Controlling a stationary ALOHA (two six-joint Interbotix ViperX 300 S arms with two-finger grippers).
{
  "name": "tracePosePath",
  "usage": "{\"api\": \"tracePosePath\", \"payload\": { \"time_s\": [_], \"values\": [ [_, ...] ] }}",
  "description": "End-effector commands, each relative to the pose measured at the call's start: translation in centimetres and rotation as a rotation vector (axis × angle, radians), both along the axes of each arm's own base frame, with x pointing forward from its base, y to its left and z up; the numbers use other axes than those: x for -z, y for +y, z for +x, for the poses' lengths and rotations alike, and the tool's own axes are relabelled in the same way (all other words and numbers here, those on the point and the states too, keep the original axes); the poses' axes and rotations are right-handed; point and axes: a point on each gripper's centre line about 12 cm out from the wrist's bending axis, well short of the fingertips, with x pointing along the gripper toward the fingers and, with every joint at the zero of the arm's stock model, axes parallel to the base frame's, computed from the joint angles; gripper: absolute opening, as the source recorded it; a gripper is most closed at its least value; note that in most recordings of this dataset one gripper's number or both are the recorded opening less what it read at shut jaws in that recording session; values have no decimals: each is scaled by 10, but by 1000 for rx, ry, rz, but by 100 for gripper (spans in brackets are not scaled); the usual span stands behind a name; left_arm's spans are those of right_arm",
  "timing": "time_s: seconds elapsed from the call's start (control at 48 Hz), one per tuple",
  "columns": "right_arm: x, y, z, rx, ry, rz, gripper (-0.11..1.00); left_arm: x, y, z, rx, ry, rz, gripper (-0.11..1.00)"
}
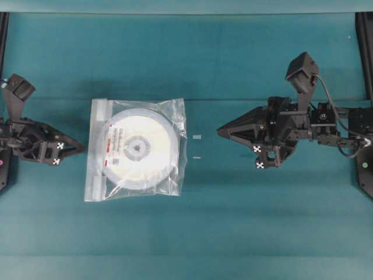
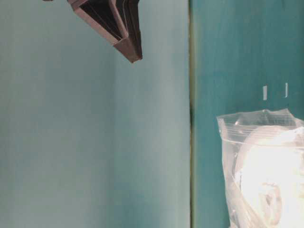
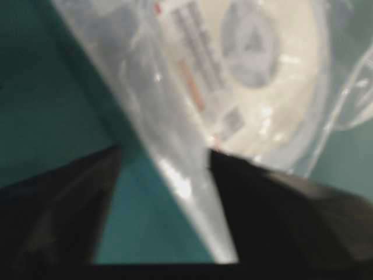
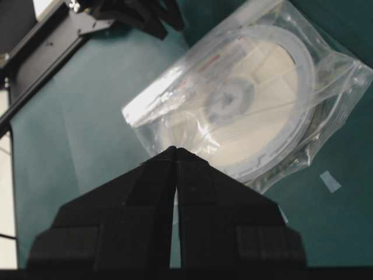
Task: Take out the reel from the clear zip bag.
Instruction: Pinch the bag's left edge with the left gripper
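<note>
While the reel (image 1: 139, 147) lies sealed inside the clear zip bag (image 1: 96, 186) — left tool (image 1: 81, 146) spread, right tool (image 1: 220, 132) pressed together.

Table-level view crops the clear zip bag (image 2: 261, 166)

A flat teal cloth-covered table (image 1: 245, 221) carries a crinkly transparent square zip bag (image 1: 175, 114) lying flat left of centre, and just beside its right edge two small pale rectangular tape scraps (image 1: 196, 137), apart from each other
</note>
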Motion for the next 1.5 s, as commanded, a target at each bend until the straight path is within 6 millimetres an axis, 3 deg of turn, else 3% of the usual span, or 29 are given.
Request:
{"api": "tracePosePath", "payload": {
  "time_s": [0.0, 0.042, 0.229, 0.542, 0.813, 0.959, 1.147, 1.293, 1.376, 1.481],
  "values": [
    [-6, -1, 2, 6, -21, 7, 3, -5, 3, 7, -5, -24, 6, 82],
    [-5, -1, 2, 6, -19, 7, 3, -4, 3, 7, -7, -15, 5, 88],
    [-6, -1, 2, 6, -23, 5, 3, 1, 4, 14, -1, 12, 7, 77],
    [-6, -1, 2, 8, -23, 5, 3, 26, 5, 22, 19, 45, 21, 76],
    [-5, -1, 2, 6, -20, 5, 3, 25, 7, 35, 25, 25, 29, 73],
    [-4, 1, 1, 1, -16, 7, 3, 26, 7, 34, 22, 29, 27, 59],
    [1, 3, 3, -2, -1, 13, 3, 26, 9, 35, 18, 31, 30, 24],
    [10, 2, 4, 19, 25, 46, 4, 27, 10, 34, 12, 42, 28, 4],
    [16, 2, 6, 29, 44, 63, 7, 28, 10, 34, 12, 51, 26, 1],
    [22, 2, 8, 39, 62, 76, 20, 29, 10, 33, 12, 60, 25, 1]
  ]
}}
